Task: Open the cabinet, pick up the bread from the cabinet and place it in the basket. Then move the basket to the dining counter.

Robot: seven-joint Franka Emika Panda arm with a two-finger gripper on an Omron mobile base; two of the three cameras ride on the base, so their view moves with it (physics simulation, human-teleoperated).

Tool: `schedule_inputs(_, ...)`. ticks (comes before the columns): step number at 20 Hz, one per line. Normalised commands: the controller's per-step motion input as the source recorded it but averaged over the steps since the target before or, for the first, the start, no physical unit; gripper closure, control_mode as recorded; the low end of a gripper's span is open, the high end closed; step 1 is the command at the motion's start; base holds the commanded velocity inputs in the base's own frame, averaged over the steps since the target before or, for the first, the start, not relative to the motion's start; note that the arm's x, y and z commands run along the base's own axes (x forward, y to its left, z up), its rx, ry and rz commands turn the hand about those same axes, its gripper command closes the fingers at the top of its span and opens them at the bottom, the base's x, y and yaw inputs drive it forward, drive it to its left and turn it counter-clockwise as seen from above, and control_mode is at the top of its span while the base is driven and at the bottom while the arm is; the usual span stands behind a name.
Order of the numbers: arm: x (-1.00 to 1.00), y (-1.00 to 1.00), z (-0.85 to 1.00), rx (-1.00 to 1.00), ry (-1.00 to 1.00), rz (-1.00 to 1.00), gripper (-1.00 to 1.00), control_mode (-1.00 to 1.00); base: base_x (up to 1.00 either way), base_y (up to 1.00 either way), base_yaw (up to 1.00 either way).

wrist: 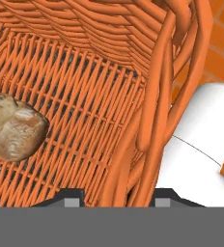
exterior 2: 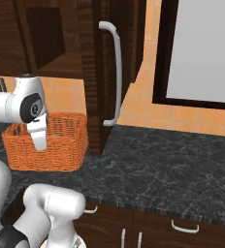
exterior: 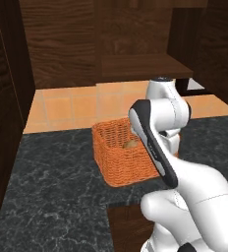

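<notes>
The orange woven basket (exterior: 123,165) (exterior 2: 61,145) stands on the black marbled counter (exterior: 52,187), below the open dark brown cabinet (exterior: 145,64). The cabinet's door (exterior 2: 92,72) swings out edge-on, showing its long silver handle (exterior 2: 115,72). The tan bread (exterior: 131,144) (wrist: 15,132) lies on the basket's floor (wrist: 85,96). My gripper (wrist: 118,197) reaches down over the basket's near right wall and stands open, one fingertip inside and one outside the rim (wrist: 155,111). My arm hides that corner in the left base view. The dining counter is out of view.
Orange tiles (exterior: 71,106) back the counter. A dark side wall (exterior: 3,98) closes in the left. To the right of the door the black counter (exterior 2: 172,169) runs on under a dark-framed grey panel (exterior 2: 206,48). Base cabinets with short handles (exterior 2: 184,226) sit below.
</notes>
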Motion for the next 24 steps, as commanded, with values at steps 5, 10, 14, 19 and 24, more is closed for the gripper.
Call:
schedule_inputs(5, 0.00, 0.00, 0.00, 0.00, 0.00, 0.00, 1.00, 1.00, -0.84, -0.13, -0.01)
schedule_inputs(10, 0.00, 0.00, 0.00, 0.00, 0.00, 0.00, 1.00, 1.00, -1.00, -0.62, -0.07)
schedule_inputs(14, 0.00, 0.00, 0.00, 0.00, 0.00, 0.00, 1.00, 1.00, -0.89, -0.78, -0.43)
schedule_inputs(19, 0.00, 0.00, 0.00, 0.00, 0.00, 0.00, 1.00, 1.00, -0.09, -0.37, -0.83)
schedule_inputs(24, 0.00, 0.00, 0.00, 0.00, 0.00, 0.00, 1.00, 1.00, 0.00, -0.18, -0.95)
